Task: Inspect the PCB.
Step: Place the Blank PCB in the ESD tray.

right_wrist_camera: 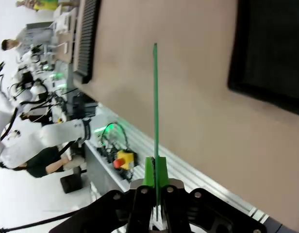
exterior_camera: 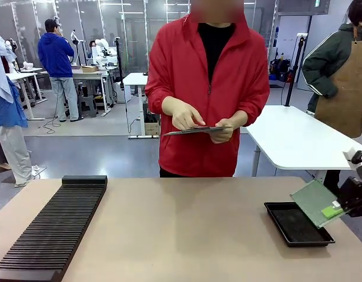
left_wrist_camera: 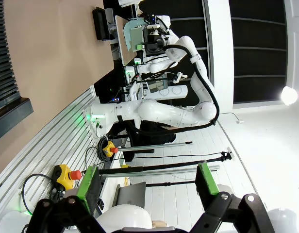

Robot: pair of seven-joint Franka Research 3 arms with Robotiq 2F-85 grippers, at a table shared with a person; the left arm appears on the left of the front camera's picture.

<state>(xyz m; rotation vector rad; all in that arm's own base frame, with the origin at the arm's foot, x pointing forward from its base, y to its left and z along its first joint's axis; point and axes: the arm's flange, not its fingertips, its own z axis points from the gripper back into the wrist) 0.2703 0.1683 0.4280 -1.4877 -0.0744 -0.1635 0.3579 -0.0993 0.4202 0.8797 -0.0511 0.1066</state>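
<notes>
A: What do you see from the front?

B: The right tool (exterior_camera: 341,207) is by the right edge of the worktop (exterior_camera: 187,229). Its fingers are squeezed on one corner of the PCB (exterior_camera: 315,201). The board is tilted and held up in the air, above the right end of the black tray (exterior_camera: 297,224). The tray lies flat near the right edge. A long black ribbed rack (exterior_camera: 52,226) lies along the left edge.

A: And the person?

B: The person in the red jacket (exterior_camera: 207,88) stands at the far side and holds a grey clipboard (exterior_camera: 195,130) in both hands.

A: What about the left wrist view?

B: The left tool (left_wrist_camera: 148,182) has its two green pads (left_wrist_camera: 89,183) wide apart, with nothing between them. Far off, the other arm holds the PCB (left_wrist_camera: 131,31) up near the tray (left_wrist_camera: 100,24).

A: And the right wrist view?

B: The right tool (right_wrist_camera: 155,175) is shut tight on the PCB (right_wrist_camera: 155,102). We see the board from its thin edge, like a green line going up. The tray (right_wrist_camera: 271,48) is on the worktop (right_wrist_camera: 178,87) at the top right. The rack (right_wrist_camera: 85,36) is at the top left.
</notes>
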